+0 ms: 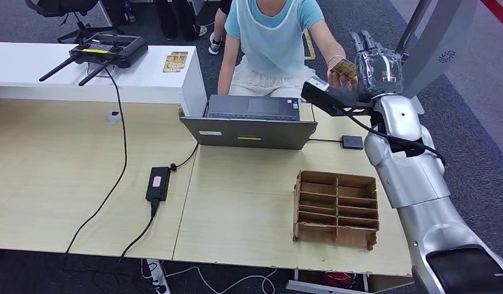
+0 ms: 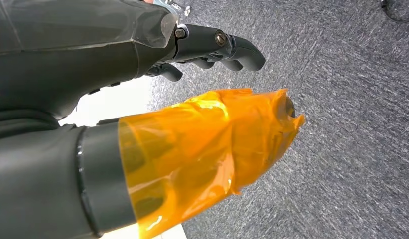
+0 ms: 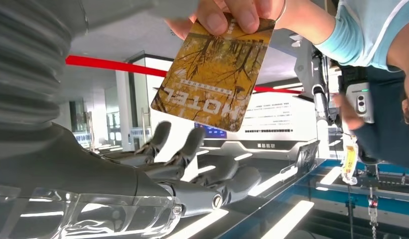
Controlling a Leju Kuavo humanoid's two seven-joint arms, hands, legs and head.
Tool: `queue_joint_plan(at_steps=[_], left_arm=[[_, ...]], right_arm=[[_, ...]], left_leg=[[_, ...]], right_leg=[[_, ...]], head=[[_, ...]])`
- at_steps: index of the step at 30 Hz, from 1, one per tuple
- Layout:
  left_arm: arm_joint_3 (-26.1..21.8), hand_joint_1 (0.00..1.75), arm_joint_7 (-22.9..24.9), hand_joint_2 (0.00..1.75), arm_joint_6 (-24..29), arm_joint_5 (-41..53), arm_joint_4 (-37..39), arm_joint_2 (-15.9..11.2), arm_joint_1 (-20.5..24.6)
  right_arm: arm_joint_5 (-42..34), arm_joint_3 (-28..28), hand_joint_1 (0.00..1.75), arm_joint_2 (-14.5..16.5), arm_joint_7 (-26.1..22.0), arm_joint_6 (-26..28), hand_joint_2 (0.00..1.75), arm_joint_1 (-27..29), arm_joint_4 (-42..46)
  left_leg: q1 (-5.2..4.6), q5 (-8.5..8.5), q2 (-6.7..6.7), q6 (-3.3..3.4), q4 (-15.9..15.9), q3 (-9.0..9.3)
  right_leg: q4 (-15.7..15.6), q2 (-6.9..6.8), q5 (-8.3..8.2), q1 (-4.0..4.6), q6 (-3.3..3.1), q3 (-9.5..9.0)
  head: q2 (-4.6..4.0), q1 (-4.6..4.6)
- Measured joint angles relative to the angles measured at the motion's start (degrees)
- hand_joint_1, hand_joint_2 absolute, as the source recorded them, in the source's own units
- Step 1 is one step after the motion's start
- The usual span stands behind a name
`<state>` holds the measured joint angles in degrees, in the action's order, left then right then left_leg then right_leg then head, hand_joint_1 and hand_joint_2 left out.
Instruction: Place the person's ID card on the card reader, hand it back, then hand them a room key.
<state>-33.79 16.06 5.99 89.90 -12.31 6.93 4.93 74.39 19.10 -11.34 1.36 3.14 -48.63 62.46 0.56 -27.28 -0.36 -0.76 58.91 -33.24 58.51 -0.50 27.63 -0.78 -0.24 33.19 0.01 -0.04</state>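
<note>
A golden card printed HOTEL [image 1: 344, 67] [image 3: 214, 74] is pinched at one edge by the person's hand [image 3: 232, 12]. My right hand [image 1: 376, 67] [image 3: 192, 164] is raised beside it, past the table's far right edge, with its fingers spread and a gap to the card. A small black card reader [image 1: 352, 142] lies on the table right of the laptop. Two more golden cards [image 1: 175, 61] rest on the white counter. My left hand [image 2: 92, 59] hangs over grey carpet, its thumb wrapped in orange tape, holding nothing.
An open laptop [image 1: 252, 122] faces the seated person in a light blue top [image 1: 270, 37]. A wooden divided box [image 1: 336, 209] stands at the front right. A black power brick [image 1: 157, 182] with cables lies mid-table; a remote controller [image 1: 108, 52] sits on the white counter [image 1: 52, 73].
</note>
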Motion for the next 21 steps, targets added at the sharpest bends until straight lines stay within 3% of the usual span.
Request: queue_joint_plan(at_steps=[4,13,17,21], left_arm=[[0.0,0.0,0.07,0.0,0.01,-0.02,0.0,0.0,0.0],[-0.01,0.0,0.07,0.0,0.36,-0.45,0.0,0.0,-0.12],[-0.08,0.0,0.07,0.0,0.6,-1.21,0.0,-0.01,-0.48],[-0.67,0.0,0.07,0.0,0.79,-2.43,0.0,-0.06,-0.92]], right_arm=[[-2.18,-0.33,0.0,0.04,0.05,1.16,1.75,0.21,0.32],[-19.54,-8.07,0.0,3.76,-2.39,1.92,1.75,5.66,12.43],[-29.63,-12.0,0.0,5.21,-3.21,-1.56,1.75,8.74,18.9],[-46.57,-15.33,0.0,5.73,-6.41,-8.31,1.75,12.77,22.84]], left_leg=[[0.0,0.0,0.0,0.0,0.0,0.01],[0.0,-0.01,0.0,0.0,0.0,-0.01],[0.01,-0.01,-0.01,0.0,-0.01,-0.01],[0.01,-0.01,-0.01,0.0,0.0,-0.01]], right_leg=[[0.0,0.0,0.0,0.0,0.0,0.0],[-0.01,0.01,0.0,0.0,0.0,0.04],[-0.01,-0.01,0.01,0.01,-0.01,0.04],[-0.04,0.0,0.0,0.01,0.0,0.03]], head=[[0.01,0.0],[0.01,0.0],[0.0,0.0],[0.01,0.01]])
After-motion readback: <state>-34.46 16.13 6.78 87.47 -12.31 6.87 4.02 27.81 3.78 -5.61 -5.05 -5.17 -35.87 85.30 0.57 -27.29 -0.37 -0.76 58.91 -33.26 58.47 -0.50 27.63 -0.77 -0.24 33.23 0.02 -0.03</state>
